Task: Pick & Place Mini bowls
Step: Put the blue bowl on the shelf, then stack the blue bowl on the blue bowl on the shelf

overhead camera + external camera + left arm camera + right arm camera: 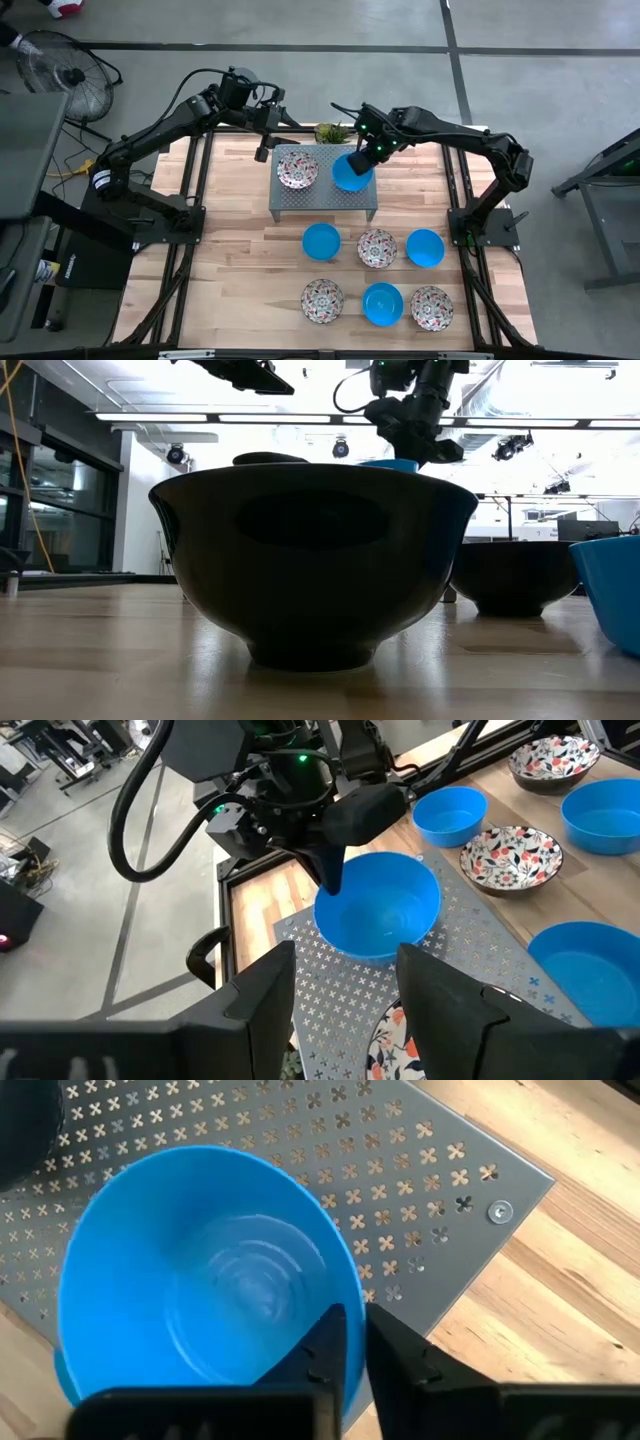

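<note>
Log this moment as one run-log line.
right gripper: pinching blue bowl rim on grey rack | left gripper: open, beside floral bowl | table: six bowls

Grey concrete floor [540, 40] with dark seams, a floor fan [62, 78] at left — strip ceiling lights [150, 417].

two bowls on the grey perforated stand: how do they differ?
The floral bowl is white with a red-and-dark pattern; the blue bowl is plain. The floral bowl sits free, below the open left gripper; the blue bowl has the right gripper pinching its rim. Both look the same size and rest upright on the stand.
</note>
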Controlling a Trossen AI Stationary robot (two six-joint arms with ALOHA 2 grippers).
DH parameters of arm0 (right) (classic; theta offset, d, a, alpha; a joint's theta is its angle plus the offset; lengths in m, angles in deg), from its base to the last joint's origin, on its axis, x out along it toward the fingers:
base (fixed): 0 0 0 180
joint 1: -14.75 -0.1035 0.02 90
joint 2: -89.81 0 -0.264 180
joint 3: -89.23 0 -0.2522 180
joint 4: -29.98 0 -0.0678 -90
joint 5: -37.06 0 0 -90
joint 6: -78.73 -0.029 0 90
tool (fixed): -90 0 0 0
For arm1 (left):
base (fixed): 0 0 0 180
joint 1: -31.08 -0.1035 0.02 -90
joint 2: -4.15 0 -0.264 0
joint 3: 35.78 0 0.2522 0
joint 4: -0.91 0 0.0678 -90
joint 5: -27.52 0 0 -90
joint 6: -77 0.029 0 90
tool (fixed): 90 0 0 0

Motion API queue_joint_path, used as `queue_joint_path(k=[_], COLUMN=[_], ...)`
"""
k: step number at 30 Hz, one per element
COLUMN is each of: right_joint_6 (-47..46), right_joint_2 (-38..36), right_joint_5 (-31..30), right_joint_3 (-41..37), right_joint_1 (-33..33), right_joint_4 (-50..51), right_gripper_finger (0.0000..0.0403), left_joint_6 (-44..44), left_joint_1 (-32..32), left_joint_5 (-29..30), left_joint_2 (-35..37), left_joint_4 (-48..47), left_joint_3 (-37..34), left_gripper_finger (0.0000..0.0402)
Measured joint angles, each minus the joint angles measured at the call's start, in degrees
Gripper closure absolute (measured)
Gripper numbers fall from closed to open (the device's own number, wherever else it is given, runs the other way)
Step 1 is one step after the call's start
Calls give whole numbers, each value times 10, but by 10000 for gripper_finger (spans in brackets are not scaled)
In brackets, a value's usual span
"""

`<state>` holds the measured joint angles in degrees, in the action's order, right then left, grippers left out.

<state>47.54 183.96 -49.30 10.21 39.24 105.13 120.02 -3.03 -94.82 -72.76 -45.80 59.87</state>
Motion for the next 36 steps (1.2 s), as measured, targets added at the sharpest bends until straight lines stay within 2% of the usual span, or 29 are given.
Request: queue_joint_path(k=[8,14,22,27,36], right_joint_6=[2,2,-10,-11,-19], right_joint_2=[0,-8,-56,-86,-129], right_joint_5=[9,10,-3,-12,-75], right_joint_3=[0,0,0,1,1], right_joint_1=[0,0,7,4,-38], right_joint_4=[0,0,10,73,227], right_gripper_finger=[316,309,308,308,308], left_joint_6=[0,0,0,0,0], left_joint_1=[0,0,0,0,0], left_joint_5=[0,0,0,-1,-2], left_joint_2=[0,0,0,0,0], left_joint_4=[0,0,0,-2,-2], left_joint_3=[0,0,0,0,0], left_gripper_finger=[231,231,231,231,231])
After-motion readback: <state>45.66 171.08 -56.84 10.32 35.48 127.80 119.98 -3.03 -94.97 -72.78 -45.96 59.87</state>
